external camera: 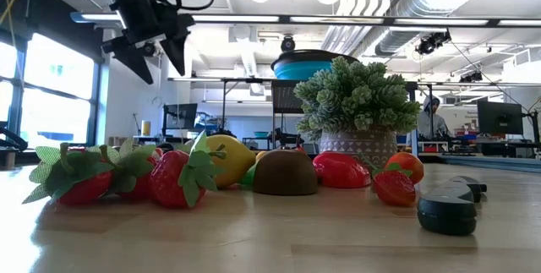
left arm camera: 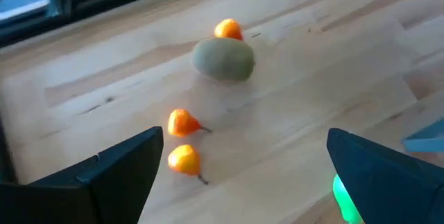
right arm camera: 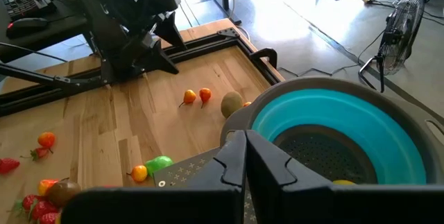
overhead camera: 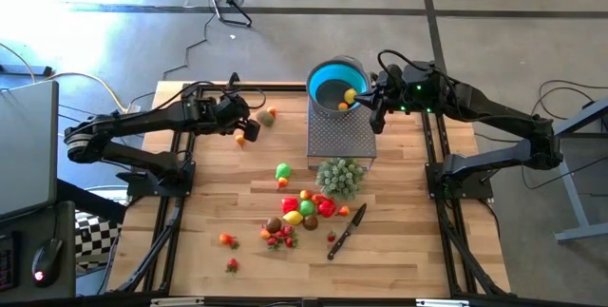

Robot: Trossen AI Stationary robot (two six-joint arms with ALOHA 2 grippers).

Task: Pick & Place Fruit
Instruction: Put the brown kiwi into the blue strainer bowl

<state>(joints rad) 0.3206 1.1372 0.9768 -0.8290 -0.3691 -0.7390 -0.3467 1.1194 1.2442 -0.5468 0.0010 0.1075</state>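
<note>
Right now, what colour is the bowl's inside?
Bright blue bowl, seen best in the right wrist view.

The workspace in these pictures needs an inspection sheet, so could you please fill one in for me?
Surface: wooden table, bare at its front right.
Job's things: fruit pile mid-table; two small orange fruits and a brownish-green fruit under the left arm; blue bowl on a perforated metal stand, fruit inside.
Clutter: green bushy cluster; black-handled knife.
Grippers: left gripper open, empty, above the orange fruits; right gripper shut at the bowl's rim.
Cables: loose ones on the floor.
Surroundings: concrete floor, laptop at left, fan.
</note>
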